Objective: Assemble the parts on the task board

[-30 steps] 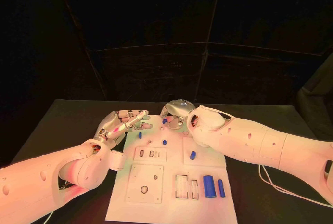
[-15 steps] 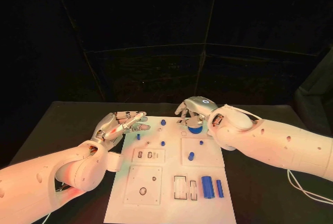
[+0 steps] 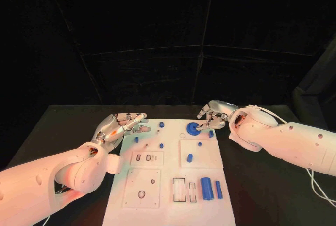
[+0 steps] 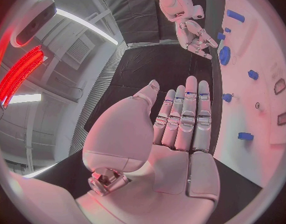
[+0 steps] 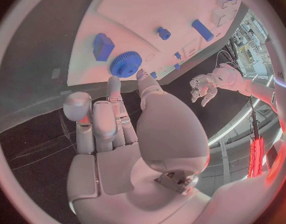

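With our right hand (image 3: pixel 213 114) and left hand (image 3: pixel 120 126) both spread and empty, we judge the small, round blue plastic gear (image 3: pixel 193 128) light, rigid and best pinched by its toothed rim.

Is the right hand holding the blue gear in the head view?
No. The right hand is empty with its fingers apart, and the blue gear lies on the task board beside it.

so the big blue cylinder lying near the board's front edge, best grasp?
Pinch the big blue cylinder across its round sides at mid-length, coming from above. It lies flat on the task board, long axis running front to back, with a thinner blue rod close alongside, so fingers must drop into that narrow gap. The right hand is probably the nearer one.
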Robot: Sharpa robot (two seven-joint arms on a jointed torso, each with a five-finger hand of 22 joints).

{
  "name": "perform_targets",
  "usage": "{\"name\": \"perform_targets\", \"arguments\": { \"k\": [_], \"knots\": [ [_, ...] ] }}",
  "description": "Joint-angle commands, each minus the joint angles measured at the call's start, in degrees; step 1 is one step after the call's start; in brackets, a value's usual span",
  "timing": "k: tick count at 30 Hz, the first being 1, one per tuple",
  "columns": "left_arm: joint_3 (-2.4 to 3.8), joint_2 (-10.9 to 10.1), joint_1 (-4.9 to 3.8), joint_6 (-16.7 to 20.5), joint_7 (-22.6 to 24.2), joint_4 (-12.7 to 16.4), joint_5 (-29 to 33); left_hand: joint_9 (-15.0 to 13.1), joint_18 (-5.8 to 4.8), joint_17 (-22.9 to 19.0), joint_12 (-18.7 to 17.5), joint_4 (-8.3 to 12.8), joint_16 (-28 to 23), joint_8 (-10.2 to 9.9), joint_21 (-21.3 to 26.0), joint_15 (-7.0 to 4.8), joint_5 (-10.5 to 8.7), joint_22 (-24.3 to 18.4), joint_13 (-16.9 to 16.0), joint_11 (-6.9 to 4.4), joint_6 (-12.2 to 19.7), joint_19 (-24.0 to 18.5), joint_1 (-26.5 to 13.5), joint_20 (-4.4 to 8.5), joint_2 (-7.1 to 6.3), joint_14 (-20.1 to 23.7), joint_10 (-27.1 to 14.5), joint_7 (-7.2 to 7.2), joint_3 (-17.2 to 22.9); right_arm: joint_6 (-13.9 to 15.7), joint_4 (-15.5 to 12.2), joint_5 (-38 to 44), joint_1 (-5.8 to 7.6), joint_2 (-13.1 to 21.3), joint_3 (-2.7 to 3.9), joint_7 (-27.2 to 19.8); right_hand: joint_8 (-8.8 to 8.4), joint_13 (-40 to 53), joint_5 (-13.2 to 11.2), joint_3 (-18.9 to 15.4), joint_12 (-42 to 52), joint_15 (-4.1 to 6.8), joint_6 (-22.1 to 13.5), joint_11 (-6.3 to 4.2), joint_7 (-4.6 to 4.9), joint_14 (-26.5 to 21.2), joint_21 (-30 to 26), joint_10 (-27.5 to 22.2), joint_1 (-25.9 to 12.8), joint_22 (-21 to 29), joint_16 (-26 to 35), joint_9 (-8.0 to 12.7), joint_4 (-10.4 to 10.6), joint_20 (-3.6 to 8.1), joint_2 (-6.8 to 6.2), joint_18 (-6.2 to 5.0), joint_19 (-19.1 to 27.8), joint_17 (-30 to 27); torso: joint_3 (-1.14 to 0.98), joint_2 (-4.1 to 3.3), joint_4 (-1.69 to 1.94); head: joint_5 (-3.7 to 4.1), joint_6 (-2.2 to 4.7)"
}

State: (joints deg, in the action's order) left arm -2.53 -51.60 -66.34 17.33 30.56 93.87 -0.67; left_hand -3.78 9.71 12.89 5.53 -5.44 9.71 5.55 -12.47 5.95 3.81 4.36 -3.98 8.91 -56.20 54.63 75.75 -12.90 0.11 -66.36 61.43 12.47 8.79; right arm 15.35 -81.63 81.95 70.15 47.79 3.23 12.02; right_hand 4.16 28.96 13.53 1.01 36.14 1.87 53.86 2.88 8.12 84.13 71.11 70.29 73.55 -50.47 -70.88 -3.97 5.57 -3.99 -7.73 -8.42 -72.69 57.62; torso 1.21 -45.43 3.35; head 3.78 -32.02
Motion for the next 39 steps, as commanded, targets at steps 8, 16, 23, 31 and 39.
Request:
{"name": "perform_targets", "arguments": {
  "k": [8, 16, 23, 31, 39],
  "knots": [
    [0.02, 0.3, -0.06, -1.2, -0.2, -0.4, 0.0, 0.1, 0.84, 0.1, -0.3, 0.3, -0.4, -0.2, 0.4, 0.53, -0.19, -0.1, 0.1, 0.51, 0.0, 0.2, 0.2, -0.18, 0.53, 0.0, 0.0, 0.28, 0.0, -5.3, 1.4, 3.1, 0.10, -2.1, 0.05, 2.3, 0.62, 4.3, 0.4, -2.3, 3.4, -0.26, -0.5, 0.07, 0.07, 1.4, 1.3, -1.6, 3.3, -1.3, -2.1, 0.0, 3.5, -0.51, 0.15, 1.22, 0.0, 2.9, 0.10, -0.08, 0.14, 0.03, -0.30],
    [0.01, 0.3, -0.06, -1.3, -0.2, -0.6, 0.0, 0.1, 0.84, 0.1, -0.3, 0.3, -0.4, -0.2, 0.4, 0.53, -0.19, -0.1, 0.1, 0.51, 0.0, 0.2, 0.2, -0.18, 0.53, 0.0, 0.0, 0.28, 0.0, -5.5, 1.5, 5.0, 0.09, -2.8, 0.05, 2.1, 0.92, 8.5, 0.9, -2.8, 7.2, -0.25, -0.3, 0.02, 0.01, 1.7, 2.2, -0.8, 4.3, -2.7, -3.6, -0.1, 4.6, -0.52, 0.36, 1.46, -0.6, 5.2, 0.12, -0.09, 0.12, 0.13, -0.55],
    [0.00, 0.4, -0.06, -1.3, -0.3, -0.8, 0.0, 0.1, 0.84, 0.1, -0.3, 0.3, -0.4, -0.2, 0.4, 0.53, -0.19, -0.1, 0.1, 0.51, 0.0, 0.2, 0.2, -0.18, 0.53, 0.0, 0.0, 0.28, 0.0, -6.5, 1.5, 8.7, 0.08, -3.2, 0.05, 3.0, 1.44, 16.4, 1.0, -2.8, 14.4, -0.18, 0.4, -0.13, -0.17, 2.2, 3.5, 1.6, 5.5, -5.0, -5.8, -0.1, 5.1, -0.46, 0.84, 1.84, -1.4, 8.6, 0.12, -0.09, 0.13, 0.18, -0.41],
    [0.00, 0.4, -0.06, -1.4, -0.3, -0.9, 0.0, 0.1, 0.84, 0.1, -0.3, 0.3, -0.4, -0.2, 0.4, 0.53, -0.19, -0.1, 0.1, 0.51, 0.0, 0.2, 0.2, -0.18, 0.53, 0.0, 0.0, 0.28, 0.0, -7.5, 2.1, 10.7, 0.07, -3.9, 0.04, 3.6, 1.91, 20.7, 1.1, -2.1, 18.1, -0.09, 1.1, -0.27, -0.32, 2.4, 4.5, 2.4, 6.8, -6.6, -7.1, -0.1, 4.7, -0.40, 1.84, 2.10, -1.9, 10.7, 0.14, -0.12, 0.19, 0.19, -0.60],
    [0.00, 0.4, -0.06, -1.6, -0.5, -1.0, 0.0, 0.1, 0.84, 0.1, -0.3, 0.3, -0.4, -0.2, 0.4, 0.53, -0.19, -0.1, 0.1, 0.51, 0.0, 0.2, 0.2, -0.18, 0.53, 0.0, 0.0, 0.28, 0.0, -7.5, 2.5, 12.2, 0.06, -5.1, 0.03, 3.9, 2.65, 27.3, -0.2, -1.7, 24.0, 0.02, 2.6, -0.47, -0.57, 2.6, 5.5, 4.6, 6.9, -8.1, -8.2, -0.2, 4.5, -0.32, 2.94, 2.34, -2.4, 12.5, 0.14, -0.12, 0.17, 0.22, -0.73]
  ]
}}
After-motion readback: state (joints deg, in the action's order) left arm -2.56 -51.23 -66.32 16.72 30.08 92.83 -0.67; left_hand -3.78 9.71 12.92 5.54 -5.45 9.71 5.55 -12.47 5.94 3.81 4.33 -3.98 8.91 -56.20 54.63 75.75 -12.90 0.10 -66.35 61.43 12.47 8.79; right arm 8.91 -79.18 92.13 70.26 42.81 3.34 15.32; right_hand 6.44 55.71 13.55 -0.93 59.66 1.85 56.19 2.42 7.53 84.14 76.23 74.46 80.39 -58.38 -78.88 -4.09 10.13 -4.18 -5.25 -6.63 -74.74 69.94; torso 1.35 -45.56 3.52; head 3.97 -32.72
